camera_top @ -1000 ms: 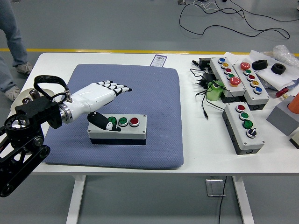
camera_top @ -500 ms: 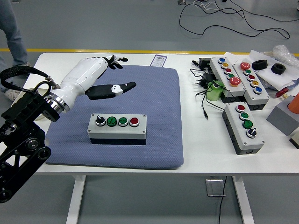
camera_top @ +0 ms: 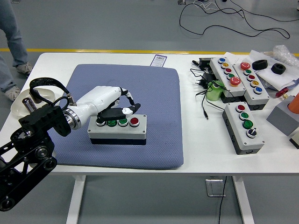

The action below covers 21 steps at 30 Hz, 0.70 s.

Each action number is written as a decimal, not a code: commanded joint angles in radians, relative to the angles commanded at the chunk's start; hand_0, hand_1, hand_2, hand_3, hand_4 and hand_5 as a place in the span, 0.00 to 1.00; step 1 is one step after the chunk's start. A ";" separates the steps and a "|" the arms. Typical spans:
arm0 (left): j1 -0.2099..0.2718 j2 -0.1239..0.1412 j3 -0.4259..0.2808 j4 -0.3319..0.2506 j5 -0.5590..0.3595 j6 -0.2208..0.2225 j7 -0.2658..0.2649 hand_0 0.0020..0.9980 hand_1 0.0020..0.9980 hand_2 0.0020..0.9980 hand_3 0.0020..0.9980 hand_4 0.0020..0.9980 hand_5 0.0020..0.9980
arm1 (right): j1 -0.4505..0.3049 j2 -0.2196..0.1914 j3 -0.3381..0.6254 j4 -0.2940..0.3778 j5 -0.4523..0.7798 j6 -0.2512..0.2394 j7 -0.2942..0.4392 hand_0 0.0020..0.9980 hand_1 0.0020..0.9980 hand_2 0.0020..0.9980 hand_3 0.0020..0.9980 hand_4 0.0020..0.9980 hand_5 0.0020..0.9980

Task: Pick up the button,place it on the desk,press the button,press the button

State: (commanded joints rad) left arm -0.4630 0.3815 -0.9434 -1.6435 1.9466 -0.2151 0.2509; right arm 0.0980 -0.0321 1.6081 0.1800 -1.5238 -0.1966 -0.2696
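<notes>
The grey button box (camera_top: 117, 131) lies flat on the blue pad (camera_top: 154, 98), in the pad's front half. On its top sit a black selector knob (camera_top: 99, 123), two green buttons (camera_top: 123, 122) and a red button (camera_top: 134, 121). My left hand (camera_top: 133, 109), white with a black thumb, hovers well above the box. Its fingers (camera_top: 131, 97) curl toward the thumb, and the thumb (camera_top: 120, 112) stretches along above the green buttons, holding nothing. Whether the thumb touches a button I cannot tell. The right arm is out of view.
Three more button boxes (camera_top: 244, 127) stand at the right of the white table (camera_top: 201, 154), among black cables (camera_top: 203, 93) and a green object (camera_top: 215, 91). A grey block (camera_top: 282, 116) sits at the right edge. A person's legs (camera_top: 11, 32) show at top left.
My left hand was raised high over the pad's back left half a second ago; it has moved to above the box, with fingers now curled.
</notes>
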 joint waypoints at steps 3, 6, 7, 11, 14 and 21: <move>0.000 -0.001 0.014 0.001 0.001 -0.005 0.004 0.00 0.00 0.00 0.62 0.61 1.00 | 0.000 0.000 0.000 0.000 -0.001 0.000 -0.001 0.66 0.65 0.71 0.61 0.47 0.33; 0.001 -0.003 0.027 -0.001 -0.003 -0.003 0.005 0.00 0.00 0.00 0.62 0.61 1.00 | 0.000 0.001 0.000 0.000 0.000 0.000 -0.002 0.66 0.65 0.71 0.61 0.47 0.33; 0.001 -0.003 0.032 -0.001 -0.004 -0.001 0.005 0.00 0.00 0.00 0.62 0.61 1.00 | 0.000 0.001 0.000 0.000 0.000 0.000 -0.002 0.66 0.65 0.71 0.61 0.47 0.33; 0.000 -0.006 0.046 0.009 -0.004 0.002 0.008 0.00 0.00 0.00 0.63 0.60 1.00 | -0.001 0.001 0.001 0.000 -0.001 0.000 -0.001 0.66 0.65 0.71 0.61 0.47 0.33; 0.002 -0.007 0.053 0.020 -0.004 0.002 0.011 0.00 0.00 0.00 0.63 0.60 1.00 | -0.003 0.000 0.001 0.000 0.000 -0.001 -0.001 0.66 0.65 0.71 0.61 0.47 0.33; -0.002 -0.013 0.067 0.052 -0.006 0.021 0.009 0.00 0.00 0.00 0.63 0.60 1.00 | -0.004 -0.001 0.002 0.000 -0.003 -0.001 -0.001 0.66 0.65 0.71 0.61 0.47 0.33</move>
State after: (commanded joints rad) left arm -0.4650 0.3684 -0.8761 -1.5917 1.9403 -0.1941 0.2603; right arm 0.0942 -0.0326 1.6103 0.1800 -1.5267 -0.1973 -0.2707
